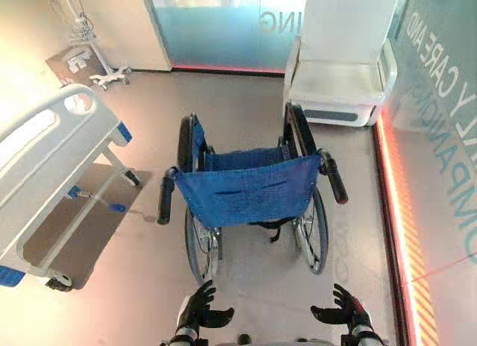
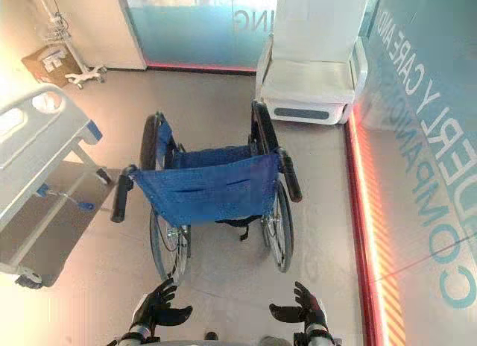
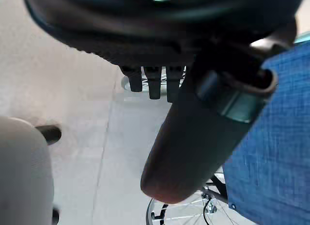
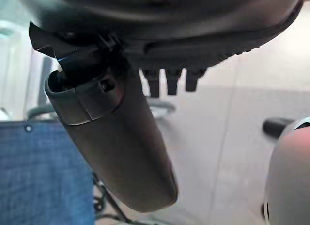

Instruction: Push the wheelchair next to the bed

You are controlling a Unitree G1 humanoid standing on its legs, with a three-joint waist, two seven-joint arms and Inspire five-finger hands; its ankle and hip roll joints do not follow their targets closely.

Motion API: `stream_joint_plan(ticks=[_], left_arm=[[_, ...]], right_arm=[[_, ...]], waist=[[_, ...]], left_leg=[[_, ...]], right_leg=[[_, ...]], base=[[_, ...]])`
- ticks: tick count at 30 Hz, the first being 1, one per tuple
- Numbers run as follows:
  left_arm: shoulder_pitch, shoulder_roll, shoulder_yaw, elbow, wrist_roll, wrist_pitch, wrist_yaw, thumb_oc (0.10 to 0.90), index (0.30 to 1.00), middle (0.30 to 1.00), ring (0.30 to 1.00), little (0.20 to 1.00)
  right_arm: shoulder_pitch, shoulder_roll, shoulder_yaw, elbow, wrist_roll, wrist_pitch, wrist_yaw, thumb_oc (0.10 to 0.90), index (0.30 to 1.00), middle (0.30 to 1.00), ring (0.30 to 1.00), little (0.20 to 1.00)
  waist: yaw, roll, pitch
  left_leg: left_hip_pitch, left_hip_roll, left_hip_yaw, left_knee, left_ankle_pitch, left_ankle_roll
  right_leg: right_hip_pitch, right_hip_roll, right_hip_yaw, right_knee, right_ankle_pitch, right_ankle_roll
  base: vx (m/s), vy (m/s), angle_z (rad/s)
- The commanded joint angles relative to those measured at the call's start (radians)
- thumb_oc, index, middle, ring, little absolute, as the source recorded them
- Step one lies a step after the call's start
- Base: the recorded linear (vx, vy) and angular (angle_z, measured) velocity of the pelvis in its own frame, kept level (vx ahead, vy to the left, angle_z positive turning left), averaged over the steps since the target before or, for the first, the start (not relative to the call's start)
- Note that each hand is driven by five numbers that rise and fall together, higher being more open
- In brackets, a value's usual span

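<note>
Down close, left hand [image 1: 203,310] and right hand [image 1: 339,310] spread open, thumbs out, gripping nothing, short of the black push handles [image 1: 165,197]. Just ahead, mid-floor, wheelchair [image 1: 250,188]: likely to veer if pushed harder on one handle than the other, or to roll off alone if shoved before both hands close; blue fabric back and seat, large spoked wheels, facing away. Beyond and along the floor's left edge, bed [image 1: 45,159], only a small gap from the chair; risks clipping its frame on a tight turn, or running on toward the white seat unit [image 1: 339,81] at the far edge.
</note>
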Motion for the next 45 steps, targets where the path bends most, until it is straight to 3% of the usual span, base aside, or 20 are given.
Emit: stream_joint_plan(ticks=[1,15,20,25,27,29,34,39,45], left_arm=[[-0.041,0.002,0.006,-0.023,0.03,-0.029,0.046,0.8,0.9,0.9,0.9,0.9],[-0.037,0.011,-0.01,-0.035,0.033,-0.001,0.028,0.8,0.9,0.9,0.9,0.9],[-0.037,0.015,-0.004,-0.049,0.002,-0.003,0.073,0.8,0.9,0.9,0.9,0.9],[-0.027,0.038,0.112,-0.166,-0.161,-0.017,0.163,0.8,0.9,0.9,0.9,0.9],[-0.014,0.057,0.163,-0.218,-0.191,-0.069,0.208,0.8,0.9,0.9,0.9,0.9],[-0.005,0.081,0.209,-0.271,-0.207,-0.081,0.206,0.8,0.9,0.9,0.9,0.9],[0.007,0.134,0.317,-0.402,-0.228,-0.121,0.275,0.8,0.9,0.9,0.9,0.9],[-0.004,0.159,0.418,-0.518,-0.195,-0.142,0.358,0.8,0.9,0.9,0.9,0.9],[-0.026,0.195,0.466,-0.672,-0.125,-0.165,0.397,0.8,0.9,0.9,0.9,0.9]], right_arm=[[-0.027,0.006,0.041,-0.058,0.073,-0.039,0.012,0.8,0.9,0.9,0.9,0.9],[-0.023,-0.004,0.037,-0.081,0.079,-0.019,0.037,0.8,0.9,0.9,0.9,0.9],[-0.028,-0.018,0.036,-0.112,0.066,-0.034,-0.034,0.8,0.9,0.9,0.9,0.9],[-0.024,-0.056,-0.025,-0.281,0.145,-0.008,-0.137,0.8,0.9,0.9,0.9,0.9],[-0.017,-0.073,-0.067,-0.348,0.162,-0.031,-0.169,0.8,0.9,0.9,0.9,0.9],[-0.011,-0.091,-0.1,-0.409,0.17,-0.038,-0.184,0.8,0.9,0.9,0.9,0.9],[-0.004,-0.137,-0.186,-0.542,0.161,-0.092,-0.219,0.8,0.9,0.9,0.9,0.9],[-0.022,-0.171,-0.27,-0.629,0.155,-0.104,-0.216,0.8,0.9,0.9,0.9,0.9],[-0.045,-0.197,-0.328,-0.759,0.124,-0.117,-0.247,0.8,0.9,0.9,0.9,0.9]], waist=[[-0.008,-0.029,-0.003],[-0.007,-0.034,-0.002],[-0.005,-0.035,-0.001],[0.002,-0.043,0.0],[0.003,-0.046,0.001],[0.003,-0.049,0.003],[0.0,-0.05,0.005],[0.0,-0.049,-0.007],[-0.001,-0.046,-0.013]], left_leg=[[-0.002,-0.045,-0.01,0.039,-0.085,-0.023],[0.003,-0.041,-0.009,0.037,-0.084,-0.023],[0.006,-0.041,-0.01,0.036,-0.082,-0.023],[0.005,-0.038,-0.009,0.036,-0.083,-0.021],[0.002,-0.034,-0.005,0.039,-0.082,-0.019],[0.004,-0.033,-0.004,0.037,-0.081,-0.018],[0.017,-0.032,-0.004,0.025,-0.079,-0.02],[0.014,-0.033,-0.011,0.022,-0.076,-0.023],[0.015,-0.033,-0.019,0.014,-0.071,-0.025]], right_leg=[[0.034,-0.01,-0.015,-0.058,0.054,0.009],[0.04,-0.008,-0.02,-0.062,0.056,0.01],[0.044,-0.008,-0.021,-0.068,0.062,0.011],[0.047,-0.011,-0.02,-0.078,0.068,0.012],[0.044,-0.009,-0.019,-0.078,0.07,0.011],[0.044,-0.008,-0.018,-0.078,0.072,0.009],[0.052,-0.006,-0.013,-0.081,0.069,0.007],[0.05,-0.009,-0.01,-0.086,0.066,0.005],[0.052,-0.012,-0.011,-0.09,0.065,0.004]], base=[[0.32,-0.001,-0.19],[0.0,-0.001,0.0],[0.0,0.0,0.0],[0.0,-0.007,0.0],[-0.02,-0.032,0.0],[0.0,0.0,0.0],[0.0,0.0,0.0],[0.0,0.012,0.01],[-0.01,0.005,0.0]])
